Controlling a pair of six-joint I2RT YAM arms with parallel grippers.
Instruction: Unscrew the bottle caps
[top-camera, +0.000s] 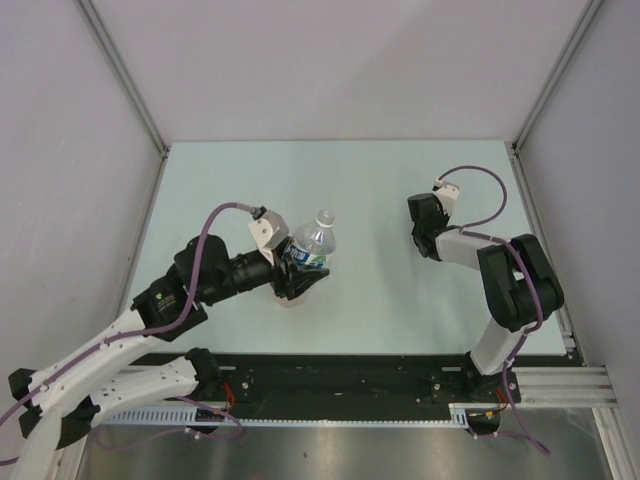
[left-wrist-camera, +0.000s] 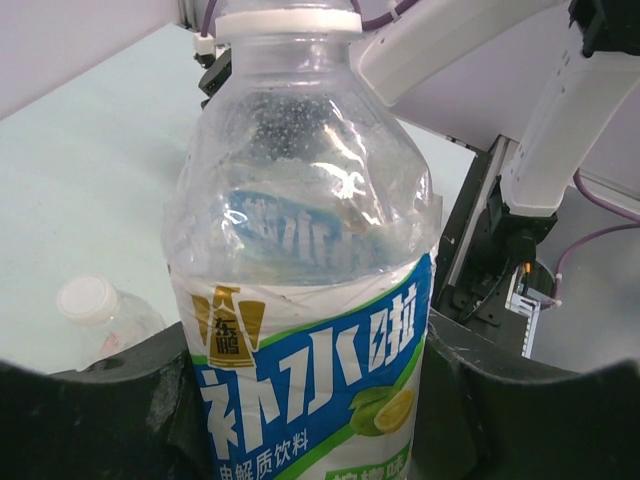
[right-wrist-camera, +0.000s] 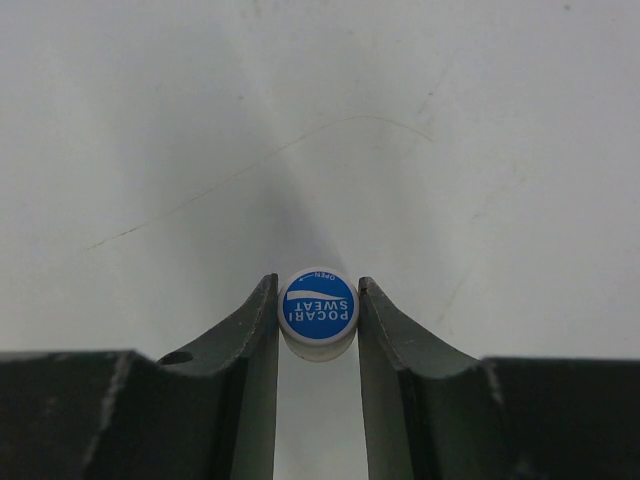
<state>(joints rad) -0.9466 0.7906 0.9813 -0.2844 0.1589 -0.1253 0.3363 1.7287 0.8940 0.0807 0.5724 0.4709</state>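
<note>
Presently, the right jaws pinch the small round blue-topped plastic cap (right-wrist-camera: 318, 312) at the right of the counter (right-wrist-camera: 400, 120): light, rigid, slick; hold by rim. The left jaws clamp the clear blue-white-labelled plastic bottle (top-camera: 316, 238) mid-counter: thin, crushable.

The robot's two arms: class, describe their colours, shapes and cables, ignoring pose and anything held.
Both the left arm and right arm mix white tube-like links with chunky black joints. A purple cable runs along each, looping free near the wrist. Each wrist carries a small white camera block. Each claw has two dark, curved fingers.
</note>
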